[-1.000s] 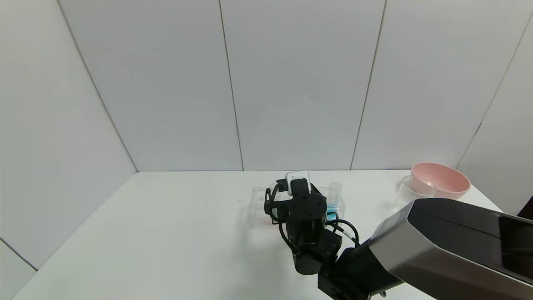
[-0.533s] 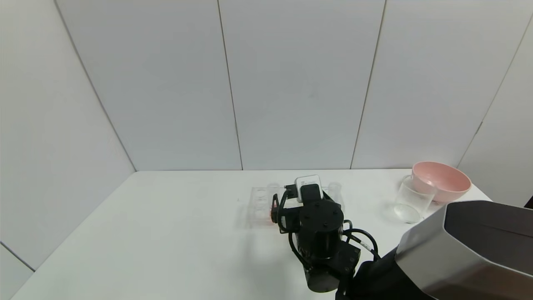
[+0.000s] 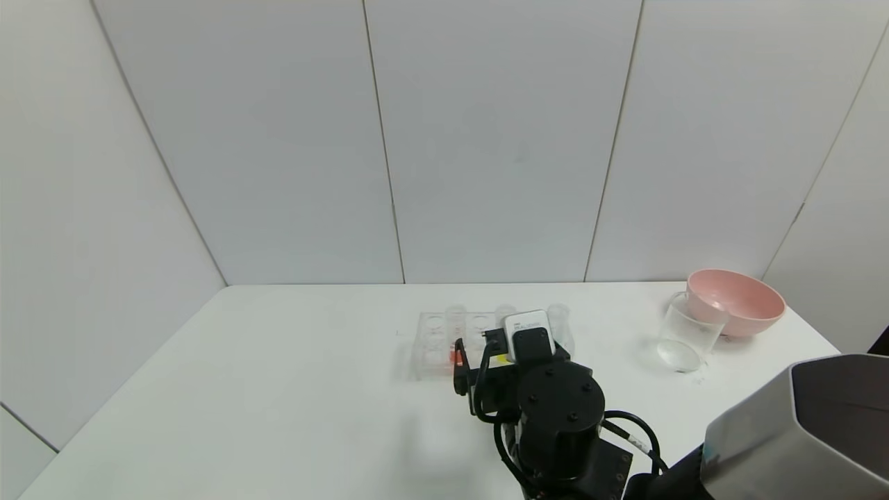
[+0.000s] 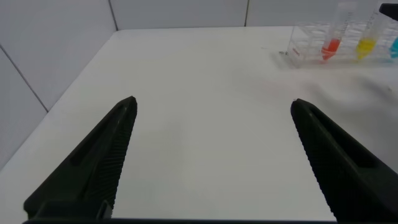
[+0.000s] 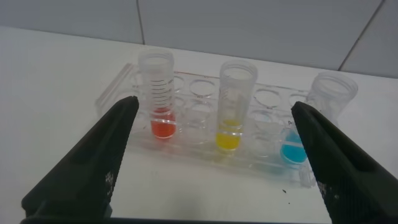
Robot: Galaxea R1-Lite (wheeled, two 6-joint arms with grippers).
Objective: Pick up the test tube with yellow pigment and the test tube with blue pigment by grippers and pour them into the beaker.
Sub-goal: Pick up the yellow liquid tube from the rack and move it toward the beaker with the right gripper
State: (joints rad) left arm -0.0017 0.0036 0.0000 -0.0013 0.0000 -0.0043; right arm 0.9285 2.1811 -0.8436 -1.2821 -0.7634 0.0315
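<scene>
The test tube with yellow pigment [image 5: 228,124] stands upright in a clear rack [image 5: 186,146]. The test tube with blue pigment [image 5: 293,149] is in the same row, at one end. My right gripper [image 5: 214,106] is open and faces the rack from the near side, level with the yellow tube and not touching it. In the head view its black wrist [image 3: 549,396] covers the rack's right part. The beaker [image 3: 684,333] stands apart at the right. My left gripper [image 4: 214,104] is open over bare table, with the rack [image 4: 298,46] far off to its side.
A tube with orange-red liquid [image 5: 161,121] occupies the rack's other end. A pink bowl [image 3: 736,300] sits just behind the beaker at the back right corner. The white table [image 3: 278,389] ends at grey wall panels behind.
My right arm has drawn back toward me and slightly right, uncovering more of the rack and the whole beaker. Its jaws have stayed open.
</scene>
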